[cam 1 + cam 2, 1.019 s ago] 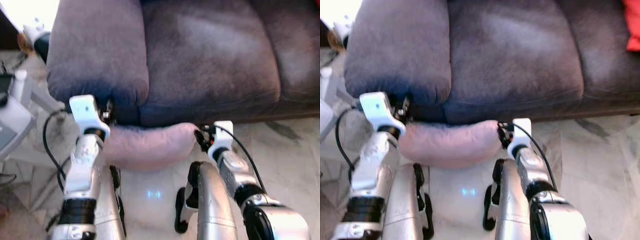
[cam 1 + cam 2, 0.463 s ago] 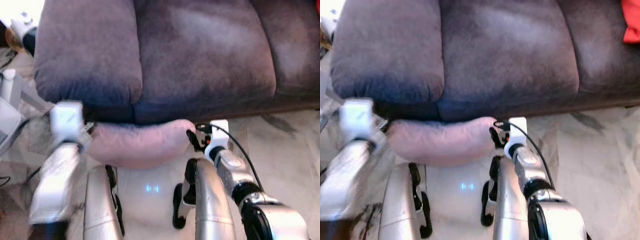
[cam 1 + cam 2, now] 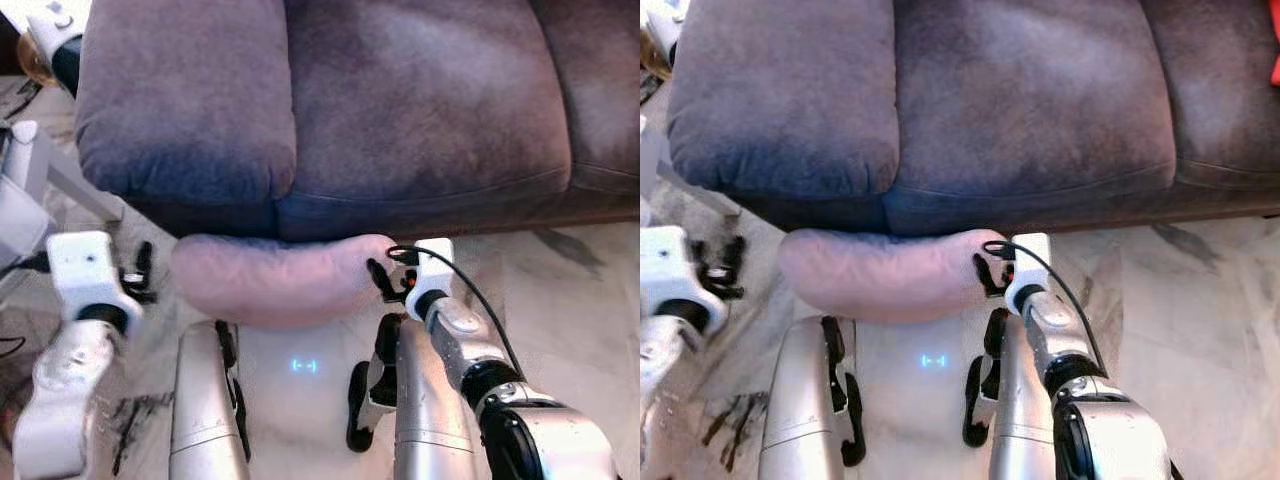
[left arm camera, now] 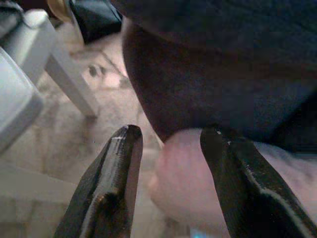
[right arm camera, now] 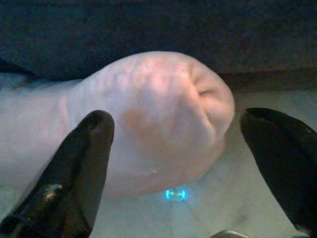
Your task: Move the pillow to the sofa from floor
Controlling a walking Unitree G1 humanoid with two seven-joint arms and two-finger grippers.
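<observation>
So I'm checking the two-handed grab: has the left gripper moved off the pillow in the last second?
Yes. The left gripper was against the pillow's left end below the sofa cushion; it now sits further left, apart from it.

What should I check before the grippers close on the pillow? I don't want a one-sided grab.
1. Pillow on the floor against the sofa base: ok.
2. Right gripper at the pillow's right end, fingers open: ok.
3. Pillow end between the right fingers: ok.
4. Left gripper at the pillow's left end: not ok, it is off to the side, apart from it.
5. Left fingers open: ok.
6. Sofa seat free for placing: ok.
</observation>
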